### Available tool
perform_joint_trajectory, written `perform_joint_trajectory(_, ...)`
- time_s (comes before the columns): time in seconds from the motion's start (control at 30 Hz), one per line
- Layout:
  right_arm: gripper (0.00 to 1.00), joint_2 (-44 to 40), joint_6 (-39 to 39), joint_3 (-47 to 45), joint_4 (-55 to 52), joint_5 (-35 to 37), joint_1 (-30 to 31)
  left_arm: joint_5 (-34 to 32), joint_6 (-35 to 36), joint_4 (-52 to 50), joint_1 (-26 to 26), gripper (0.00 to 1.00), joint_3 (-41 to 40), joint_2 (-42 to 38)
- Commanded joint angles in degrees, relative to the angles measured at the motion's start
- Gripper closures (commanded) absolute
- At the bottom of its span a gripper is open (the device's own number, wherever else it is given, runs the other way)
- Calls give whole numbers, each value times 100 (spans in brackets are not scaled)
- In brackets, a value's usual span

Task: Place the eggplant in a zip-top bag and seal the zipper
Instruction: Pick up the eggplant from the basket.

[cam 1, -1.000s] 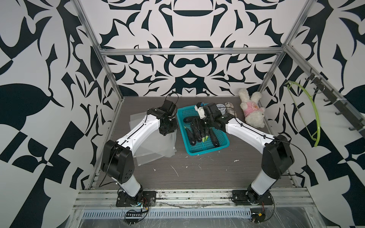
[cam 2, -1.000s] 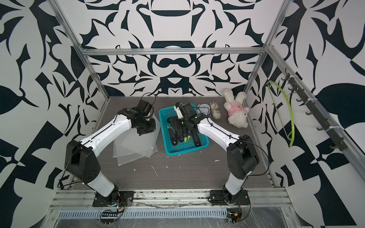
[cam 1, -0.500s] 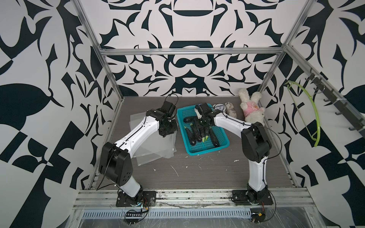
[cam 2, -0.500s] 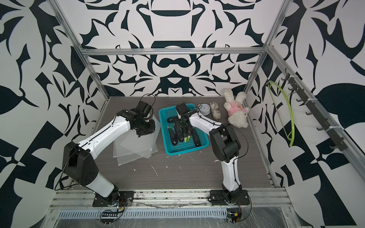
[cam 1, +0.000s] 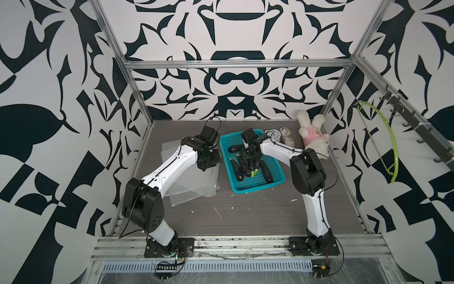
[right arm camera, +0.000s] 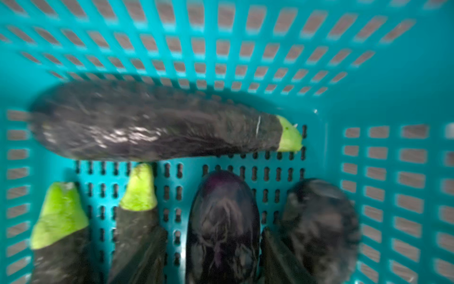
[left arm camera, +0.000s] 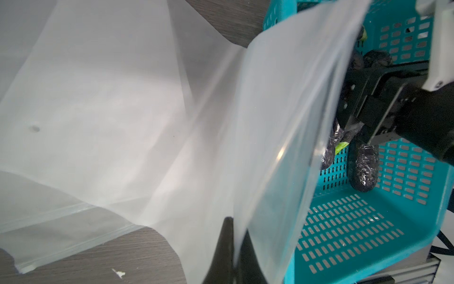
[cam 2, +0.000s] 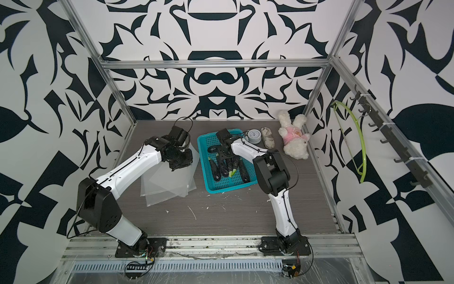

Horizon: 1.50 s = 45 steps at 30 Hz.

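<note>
Teal basket (cam 1: 259, 188): your right jaws just dropped over an eggplant (right arm camera: 222, 228) inside, their width probably lost to blur. Left jaws pinch a bag (left arm camera: 282, 123) beside it. Grasp next.

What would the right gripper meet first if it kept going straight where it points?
Probably the purple eggplant in the teal basket, lying straight ahead of the right gripper; depth is unclear.

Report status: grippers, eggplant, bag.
Left gripper shut on clear plastic zip-top bag. Right gripper open, straddling dark purple eggplant in teal perforated basket. Other eggplants close alongside.
</note>
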Motion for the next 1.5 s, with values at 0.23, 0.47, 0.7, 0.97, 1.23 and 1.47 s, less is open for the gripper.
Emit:
perform_joint_trajectory(0.23,47,-157,350,236,-243,85,-22,-88,-43,-66,-20,100,-44,-141)
perform_joint_trajectory(0.47,53,-361,497,67,-136,-48,-132,-54,-175,17,-17,100,-124,-168)
perform_joint_trajectory(0.7,55,-876,574,-395,338,-175,-154,138,-184,0,-8,100,-56,-81)
perform_joint_trajectory(0.97,56,-1767,777,-1272,1396,-274,-201,207,-175,-228,53,100,119,61)
perform_joint_trajectory(1.23,57,-2621,1356,-1836,2214,-982,-360,722,-175,-3,110,100,145,133)
perform_joint_trajectory(1.47,58,-3273,2055,-2268,3068,-1641,-444,1150,-227,338,111,100,59,174)
